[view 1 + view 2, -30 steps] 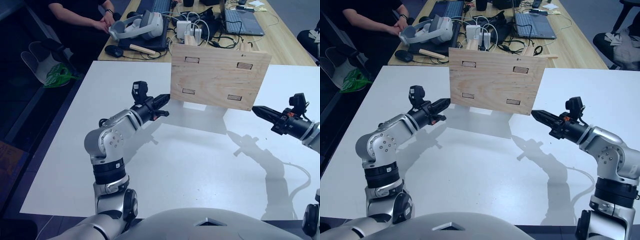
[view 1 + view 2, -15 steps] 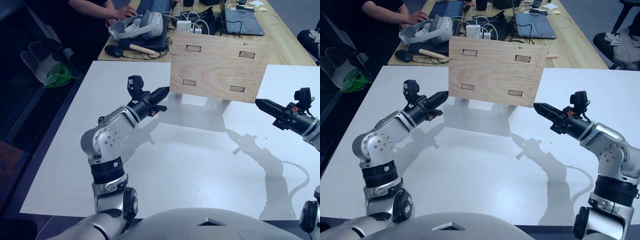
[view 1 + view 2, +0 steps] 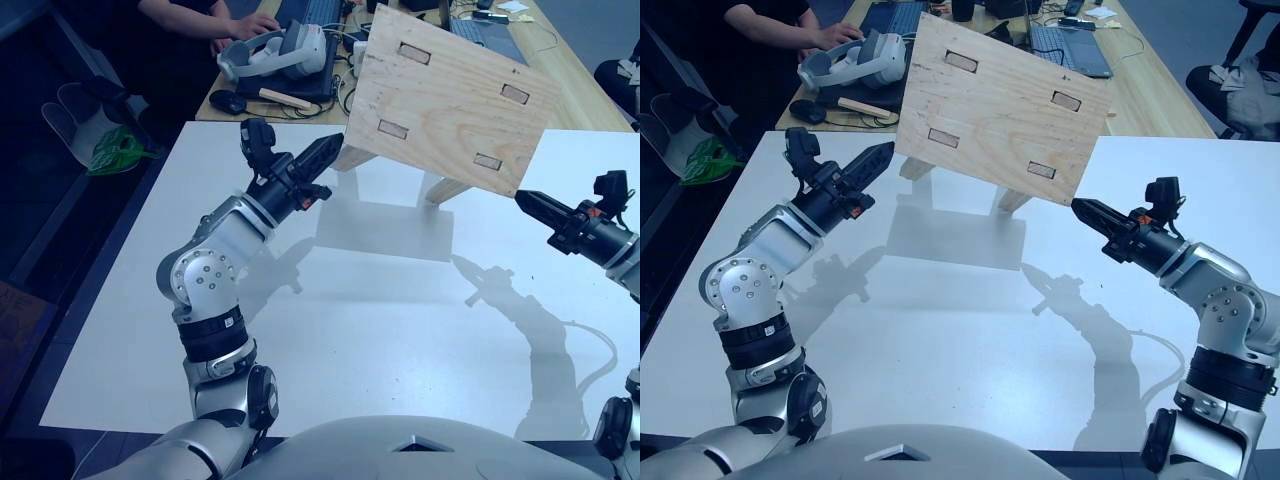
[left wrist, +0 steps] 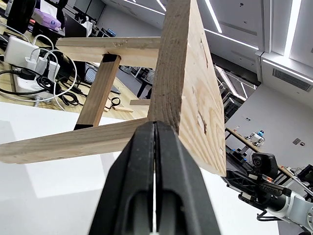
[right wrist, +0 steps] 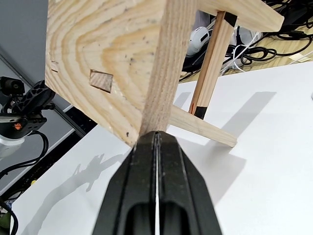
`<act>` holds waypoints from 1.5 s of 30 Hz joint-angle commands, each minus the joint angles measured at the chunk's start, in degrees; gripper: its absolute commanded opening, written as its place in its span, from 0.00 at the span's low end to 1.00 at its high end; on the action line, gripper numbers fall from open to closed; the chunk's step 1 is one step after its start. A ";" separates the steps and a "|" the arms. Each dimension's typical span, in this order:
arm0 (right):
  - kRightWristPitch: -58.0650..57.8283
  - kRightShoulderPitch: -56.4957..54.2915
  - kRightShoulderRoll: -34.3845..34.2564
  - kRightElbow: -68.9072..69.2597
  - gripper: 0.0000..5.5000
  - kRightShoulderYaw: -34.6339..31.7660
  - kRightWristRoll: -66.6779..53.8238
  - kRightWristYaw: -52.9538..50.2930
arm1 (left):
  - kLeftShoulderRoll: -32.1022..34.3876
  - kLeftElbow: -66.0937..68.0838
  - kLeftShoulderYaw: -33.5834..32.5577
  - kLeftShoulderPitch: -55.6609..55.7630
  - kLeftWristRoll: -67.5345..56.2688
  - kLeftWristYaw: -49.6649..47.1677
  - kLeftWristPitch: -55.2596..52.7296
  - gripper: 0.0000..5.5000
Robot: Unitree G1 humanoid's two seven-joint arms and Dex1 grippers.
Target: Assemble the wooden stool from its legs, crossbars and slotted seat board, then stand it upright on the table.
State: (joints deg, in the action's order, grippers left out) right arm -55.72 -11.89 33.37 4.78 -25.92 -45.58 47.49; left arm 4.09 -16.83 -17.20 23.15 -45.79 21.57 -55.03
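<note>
No text, label, number or sign is showing legibly on any surface here.

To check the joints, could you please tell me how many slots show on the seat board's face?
4 on the seat board: two slots near its upper edge, two near its lower edge; none looks hidden.
</note>
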 commanded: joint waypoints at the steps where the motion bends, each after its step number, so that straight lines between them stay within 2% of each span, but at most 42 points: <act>1: -0.89 -5.21 -3.08 3.64 0.00 3.17 -6.89 2.57 | -2.42 0.08 7.55 1.61 -4.61 2.92 -3.59 0.00; 19: -2.04 -7.12 -4.36 2.60 0.00 0.04 -10.25 -0.15 | -2.38 1.62 6.35 2.00 -5.52 1.58 -1.88 0.00; 28: -1.26 -6.60 -3.75 2.31 0.00 0.68 -11.22 -1.11 | -2.19 1.89 6.30 2.28 -6.16 0.34 -1.25 0.00; 36: 6.66 -1.39 -2.31 -2.32 0.00 4.49 -1.75 -1.00 | 1.38 6.93 11.26 -0.42 7.50 -3.63 5.10 0.00; 41: 15.60 -1.87 -2.89 -8.29 0.00 6.47 6.68 -5.86 | 2.37 10.45 13.95 -2.67 16.12 -7.72 11.12 0.00; 45: 23.52 -4.20 -3.57 -16.01 0.00 7.40 14.71 -12.12 | 3.47 12.33 16.91 -4.10 24.23 -8.78 19.88 0.00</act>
State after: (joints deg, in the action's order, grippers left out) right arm -35.66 -14.11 30.16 -7.32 -18.78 -34.34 38.83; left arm 6.92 -5.51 -1.67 19.81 -25.15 13.67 -39.04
